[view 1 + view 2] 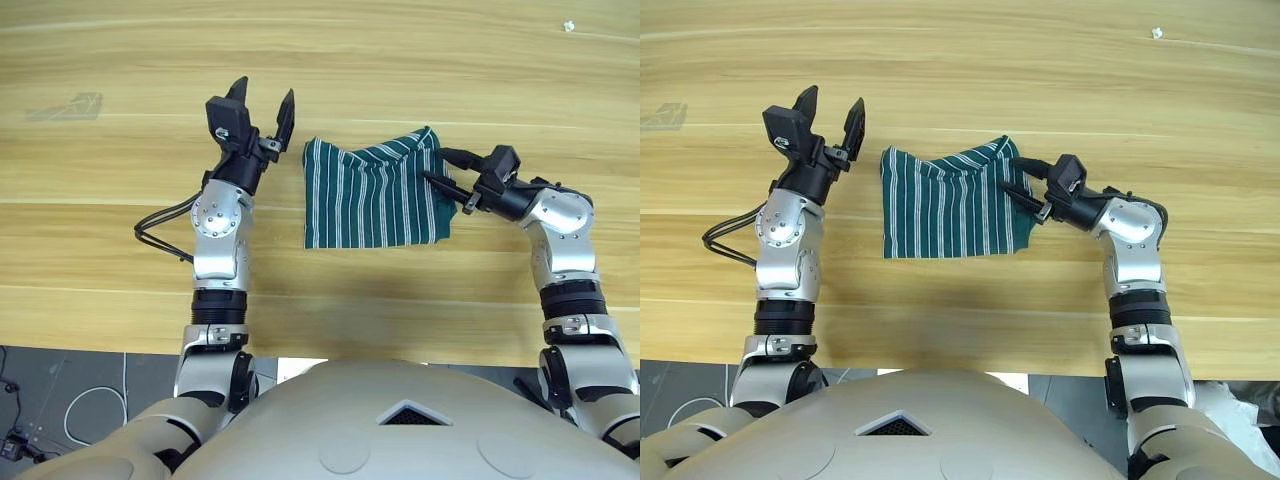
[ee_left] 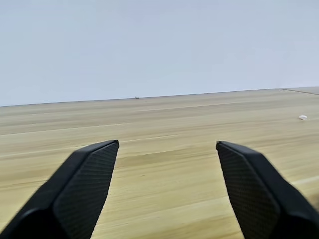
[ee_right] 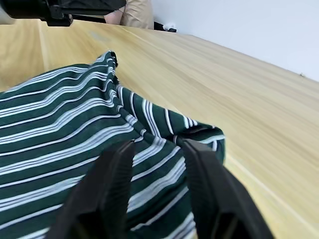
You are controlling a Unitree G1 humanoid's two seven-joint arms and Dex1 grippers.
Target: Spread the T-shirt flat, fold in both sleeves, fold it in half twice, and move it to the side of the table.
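Observation:
The T-shirt, dark green with white stripes, lies folded into a rough square in the middle of the wooden table. Its far right corner is bunched and wrinkled. My right gripper is closing just above the shirt's right edge, its fingers a little apart and over the striped cloth, with fabric showing in the gap. My left gripper is open, just left of the shirt's far left corner and clear of it, with nothing between its fingertips.
A small white scrap lies on the table at the far right. A faint grey mark shows on the wood at the far left. Bare wood surrounds the shirt on all sides.

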